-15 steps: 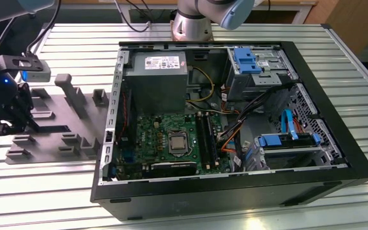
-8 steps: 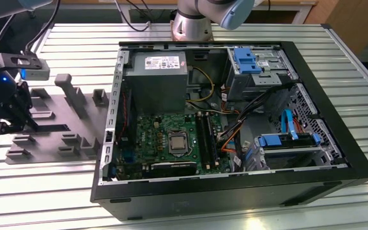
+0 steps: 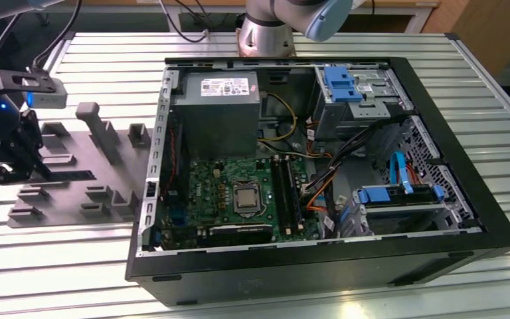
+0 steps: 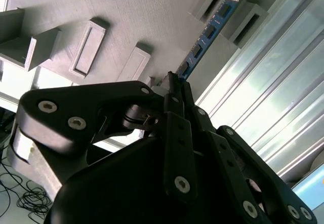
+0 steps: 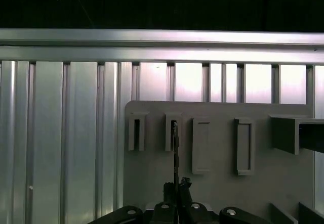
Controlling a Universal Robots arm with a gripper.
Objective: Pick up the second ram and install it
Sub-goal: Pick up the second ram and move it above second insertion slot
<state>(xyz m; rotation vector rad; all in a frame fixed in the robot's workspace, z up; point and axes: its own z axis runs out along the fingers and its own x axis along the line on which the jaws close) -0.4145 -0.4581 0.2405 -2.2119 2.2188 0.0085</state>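
**Claw pinches the memory stick above its holder**

The claw [image 4: 172,82] is closed on one end of the second ram [image 4: 207,32], with its fingers pressed against both flat faces of the blue board. From the fingertips, the stick runs edge-up across the grey holder tray [image 4: 152,11], and its far end is in the air, clear of the slotted brackets [image 4: 234,4] near the tray's edge. In the first wrist view the stick appears edge-on as a thin dark line rising from the fingertips across one of the small upright brackets. Other rectangular pockets stand in a row beside it.

In the exterior view the arm's black wrist is low over the tray at the exterior view's left, well apart from the open computer case [image 3: 326,262]. Both tray and case rest on the ribbed metal tabletop [image 3: 60,272]. The case lies on its side with the green motherboard [image 3: 228,179] facing up. A grey power supply [image 3: 215,113] sits beyond the board, and coloured cables cross the middle of the case.
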